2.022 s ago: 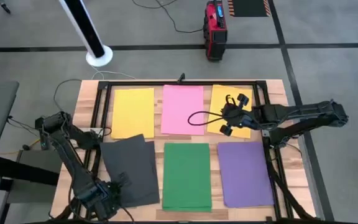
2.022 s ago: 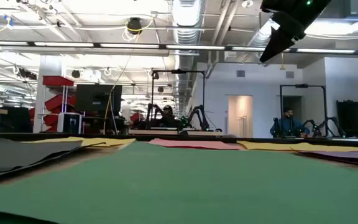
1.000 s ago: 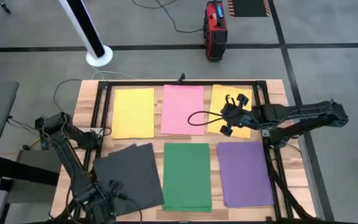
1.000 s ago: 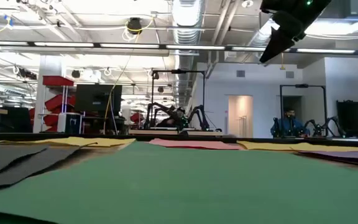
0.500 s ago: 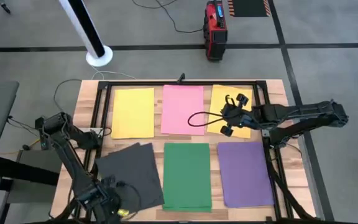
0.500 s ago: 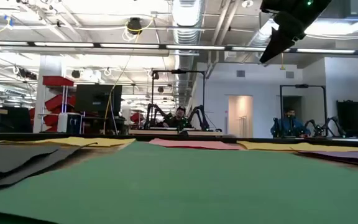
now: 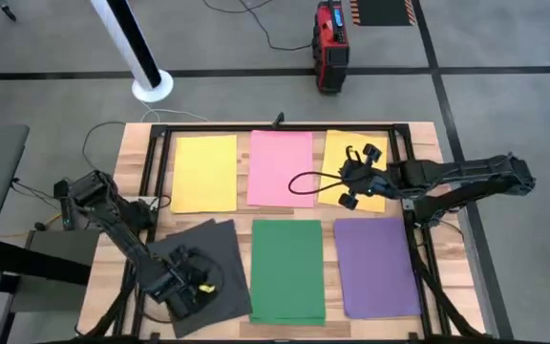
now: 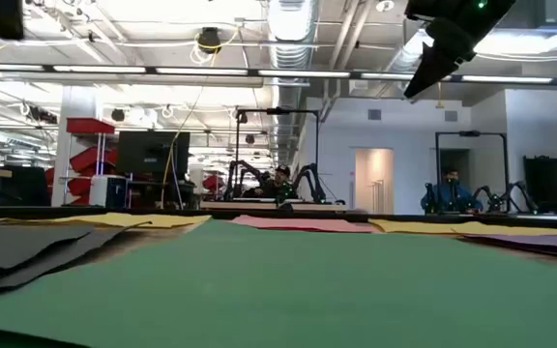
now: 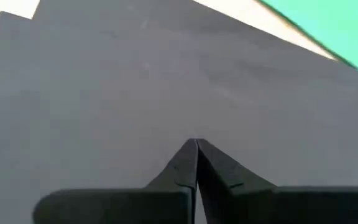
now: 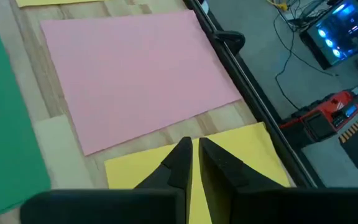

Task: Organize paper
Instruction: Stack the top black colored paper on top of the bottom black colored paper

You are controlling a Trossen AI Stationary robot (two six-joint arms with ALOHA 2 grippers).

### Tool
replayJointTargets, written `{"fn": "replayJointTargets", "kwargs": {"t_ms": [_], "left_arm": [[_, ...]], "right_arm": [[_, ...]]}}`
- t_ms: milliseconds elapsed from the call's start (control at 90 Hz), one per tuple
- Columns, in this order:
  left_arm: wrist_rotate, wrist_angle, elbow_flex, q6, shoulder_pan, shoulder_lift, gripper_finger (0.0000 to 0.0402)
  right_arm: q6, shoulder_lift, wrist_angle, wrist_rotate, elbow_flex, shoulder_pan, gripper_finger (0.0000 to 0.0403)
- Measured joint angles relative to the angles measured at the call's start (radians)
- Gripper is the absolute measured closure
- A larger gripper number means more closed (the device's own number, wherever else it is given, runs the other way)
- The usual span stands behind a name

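Note:
Coloured paper lies flat on the wooden table: a yellow sheet (image 7: 204,173), a pink sheet (image 7: 280,168) and a second yellow sheet (image 7: 337,145) along the far side, a green sheet (image 7: 287,269) and a purple sheet (image 7: 375,266) along the near side. Two dark grey sheets (image 7: 216,250) lie fanned and askew at the near left, one on the other. My left gripper (image 7: 191,279) (image 9: 196,144) hangs shut above them. My right gripper (image 7: 349,180) (image 10: 194,144) hovers shut over the right yellow sheet, high in the low view (image 8: 412,92).
A black metal frame (image 7: 151,191) runs round the table top. A black cable loop (image 7: 304,182) hangs by my right gripper over the pink sheet. A red device (image 7: 330,43) and a white pole base (image 7: 151,86) stand on the floor beyond the far edge.
My left gripper has gone from the table's near edge toward the far and right side and now stands over the dark grey sheets; its arm now shows at the low view's top left. The dark sheets lie as they did a second ago.

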Motion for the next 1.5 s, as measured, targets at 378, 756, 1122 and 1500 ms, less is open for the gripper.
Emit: {"fn": "replayJointTargets", "kwargs": {"t_ms": [378, 756, 1122, 1500], "left_arm": [[0.043, 0.006, -0.015, 0.165, 0.105, 0.0, 0.0401], [0.035, 0.131, -0.055, 0.185, 0.158, 0.0, 0.0402], [0.1, 0.135, -0.103, 0.24, 0.172, 0.0, 0.0401], [0.125, 0.192, -0.16, 0.34, 0.178, -0.003, 0.0401]], "right_arm": [[0.0, 0.0, 0.0, 0.0, 0.0, 0.0, 0.0376], [0.0, 0.0, -0.002, 0.0, 0.0, 0.0, 0.0376], [0.0, 0.0, -0.008, 0.001, 0.0, 0.0, 0.0376], [0.0, 0.0, -0.008, 0.001, -0.001, 0.0, 0.0376]]}}
